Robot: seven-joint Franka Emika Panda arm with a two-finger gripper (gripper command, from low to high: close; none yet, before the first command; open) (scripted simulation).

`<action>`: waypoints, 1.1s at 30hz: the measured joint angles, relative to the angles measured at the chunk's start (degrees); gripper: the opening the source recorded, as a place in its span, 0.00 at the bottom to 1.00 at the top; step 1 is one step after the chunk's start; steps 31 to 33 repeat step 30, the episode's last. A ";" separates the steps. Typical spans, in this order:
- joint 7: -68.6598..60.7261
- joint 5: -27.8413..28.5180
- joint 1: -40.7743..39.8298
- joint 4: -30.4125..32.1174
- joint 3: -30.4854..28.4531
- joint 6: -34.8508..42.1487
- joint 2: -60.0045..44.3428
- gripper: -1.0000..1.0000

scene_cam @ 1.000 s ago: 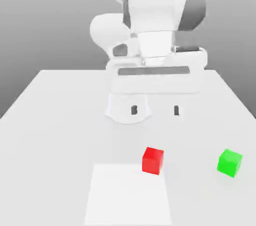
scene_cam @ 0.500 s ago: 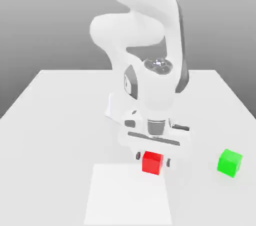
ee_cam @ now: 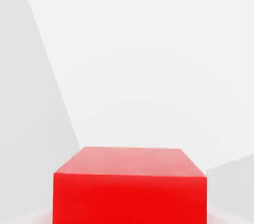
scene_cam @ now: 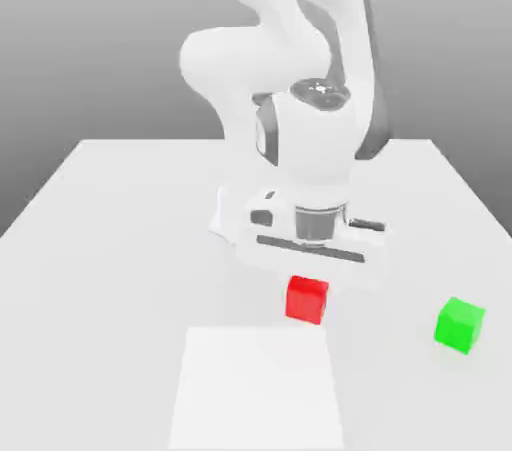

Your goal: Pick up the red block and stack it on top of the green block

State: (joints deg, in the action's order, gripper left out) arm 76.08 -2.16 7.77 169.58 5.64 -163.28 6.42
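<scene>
Care was what the lift called for: I judged it best to raise the small red cube straight and slowly, keep it level, and clear the table before swinging toward the small green cube, which sat well apart at the exterior view's right; my gripper was clenched on the red cube; it hung directly beneath my white hand, just above the pale square mat.
</scene>
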 joint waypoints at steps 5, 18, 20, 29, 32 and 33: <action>11.70 -0.10 1.77 -3.50 4.24 3.34 -0.20 0.00; 49.90 1.36 11.55 -15.21 14.94 10.43 -4.74 0.00; 55.85 1.62 13.52 -17.00 16.07 11.49 -5.47 0.00; 66.83 11.55 17.50 -18.82 11.31 2.39 -17.09 1.00; 66.83 11.55 17.50 -18.82 11.31 2.39 -17.09 1.00; 66.83 11.55 17.50 -18.82 11.31 2.39 -17.09 1.00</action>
